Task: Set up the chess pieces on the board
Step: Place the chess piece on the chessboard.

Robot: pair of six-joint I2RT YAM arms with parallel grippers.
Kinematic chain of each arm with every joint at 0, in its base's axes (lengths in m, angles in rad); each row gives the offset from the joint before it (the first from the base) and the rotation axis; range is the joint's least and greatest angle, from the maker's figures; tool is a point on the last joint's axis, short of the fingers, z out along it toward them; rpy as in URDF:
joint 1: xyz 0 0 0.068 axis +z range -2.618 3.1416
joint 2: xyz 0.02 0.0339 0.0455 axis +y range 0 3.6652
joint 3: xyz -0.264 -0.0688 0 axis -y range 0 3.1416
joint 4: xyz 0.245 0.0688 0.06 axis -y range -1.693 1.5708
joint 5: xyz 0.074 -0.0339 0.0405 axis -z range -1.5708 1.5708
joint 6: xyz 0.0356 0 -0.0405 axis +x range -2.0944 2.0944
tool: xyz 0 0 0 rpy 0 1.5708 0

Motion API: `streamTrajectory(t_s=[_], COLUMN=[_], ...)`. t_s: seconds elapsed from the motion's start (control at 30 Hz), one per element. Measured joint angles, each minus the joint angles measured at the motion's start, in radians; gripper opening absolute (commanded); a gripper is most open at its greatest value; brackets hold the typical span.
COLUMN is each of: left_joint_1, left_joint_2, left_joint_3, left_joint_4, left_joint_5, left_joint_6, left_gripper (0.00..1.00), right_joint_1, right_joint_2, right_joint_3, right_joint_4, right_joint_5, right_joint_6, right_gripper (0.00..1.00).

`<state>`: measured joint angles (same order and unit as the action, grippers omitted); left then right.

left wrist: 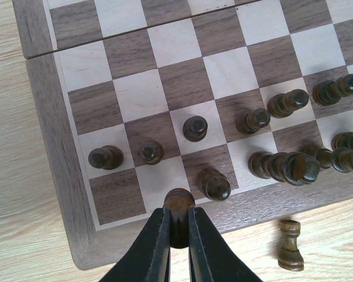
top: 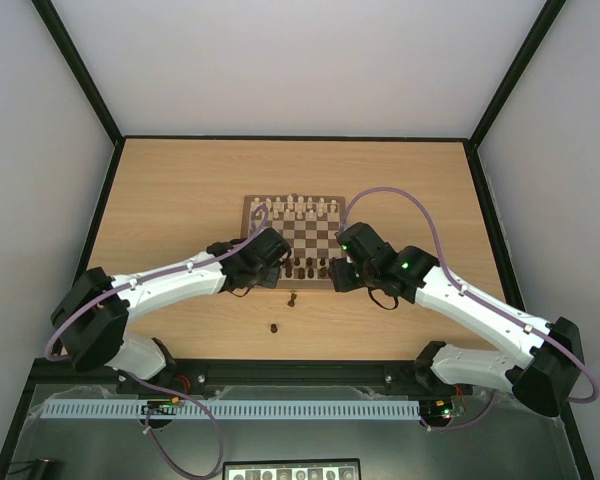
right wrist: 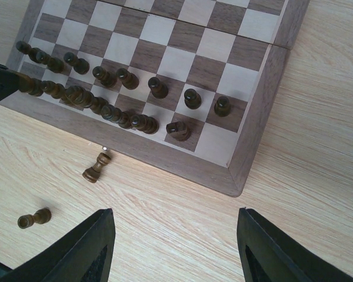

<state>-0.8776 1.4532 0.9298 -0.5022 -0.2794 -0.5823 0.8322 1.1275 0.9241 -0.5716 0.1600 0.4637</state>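
The table (top: 170, 190) carries the board (top: 310, 238) at its centre. Both arms reach forward, elbows out, wrists meeting at its near edge. The left gripper (left wrist: 177, 217) pinches one dark piece (left wrist: 179, 201) by the near left corner. The right gripper (right wrist: 176, 235) gapes wide and holds nothing. The dark chess pieces (right wrist: 106, 108) line the near rows, and two strays (right wrist: 97, 167) sit off the board.
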Motion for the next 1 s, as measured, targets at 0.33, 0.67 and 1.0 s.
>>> streamTrajectory(t_s=[0.33,0.67,1.0], left_joint_1=[0.015,0.03,0.031], left_joint_2=[0.021,0.037,0.061], left_joint_3=[-0.017,-0.033,-0.041], left_joint_4=[0.027,0.051,0.076], left_joint_5=[-0.002,-0.002,-0.001], left_joint_6=[0.0,0.008,0.015], left_gripper=[0.05,0.06,0.12], right_joint_1=[0.0,0.0,0.0], right_joint_2=[0.0,0.0,0.0], right_joint_3=[-0.001,-0.002,-0.002], right_joint_4=[0.0,0.0,0.0], right_joint_5=[-0.003,-0.003,-0.003], right_joint_6=[0.0,0.0,-0.001], right_gripper=[0.58,0.58,0.58])
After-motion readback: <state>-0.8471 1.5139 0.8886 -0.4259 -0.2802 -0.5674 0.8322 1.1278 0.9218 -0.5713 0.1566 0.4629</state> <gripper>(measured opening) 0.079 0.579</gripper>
